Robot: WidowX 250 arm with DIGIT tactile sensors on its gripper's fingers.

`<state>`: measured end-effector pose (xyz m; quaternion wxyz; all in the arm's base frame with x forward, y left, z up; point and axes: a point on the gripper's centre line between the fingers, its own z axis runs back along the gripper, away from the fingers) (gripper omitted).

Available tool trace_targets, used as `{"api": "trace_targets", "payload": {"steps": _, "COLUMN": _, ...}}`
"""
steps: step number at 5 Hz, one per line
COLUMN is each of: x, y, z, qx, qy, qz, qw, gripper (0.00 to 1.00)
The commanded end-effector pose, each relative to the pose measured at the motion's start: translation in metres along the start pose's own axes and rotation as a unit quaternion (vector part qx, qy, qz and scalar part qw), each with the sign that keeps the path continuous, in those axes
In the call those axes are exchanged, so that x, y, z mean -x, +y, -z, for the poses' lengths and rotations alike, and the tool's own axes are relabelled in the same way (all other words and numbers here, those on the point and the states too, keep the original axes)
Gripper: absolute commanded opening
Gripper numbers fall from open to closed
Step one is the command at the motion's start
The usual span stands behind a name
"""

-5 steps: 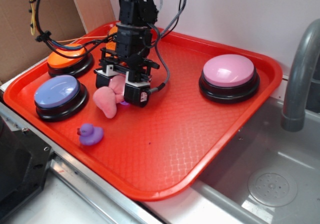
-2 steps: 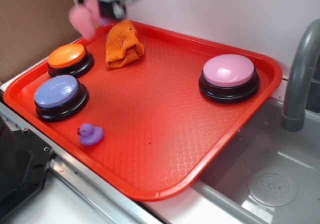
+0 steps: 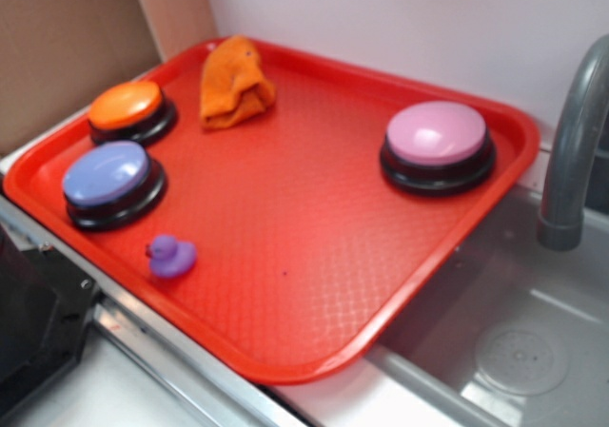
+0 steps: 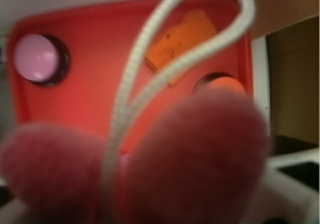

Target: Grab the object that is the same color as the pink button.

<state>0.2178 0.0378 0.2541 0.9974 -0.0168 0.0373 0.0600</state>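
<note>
Jaws most likely hold the pink plush toy (image 4: pixel 150 164), which fills the wrist view's lower half above the tray (image 4: pixel 100 84); steady holding seems wise while it dangles.

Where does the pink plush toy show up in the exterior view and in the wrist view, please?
Exterior: the pink plush toy is not in this picture, and no arm shows either.
Wrist: the pink plush toy fills the lower half, blurred and very close to the lens, high above the red tray.
Shared landmark: the pink button, right on the tray in the exterior view, upper left in the wrist view.
</note>
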Motion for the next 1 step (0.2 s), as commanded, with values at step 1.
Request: {"api": "trace_targets", "payload": {"steps": 1, "x": 0.0028, "y": 0.0148, "z": -0.0089, "qx": -0.026, "qy": -0.031, "qz": -0.044, "qw": 0.998, "gripper": 0.00}}
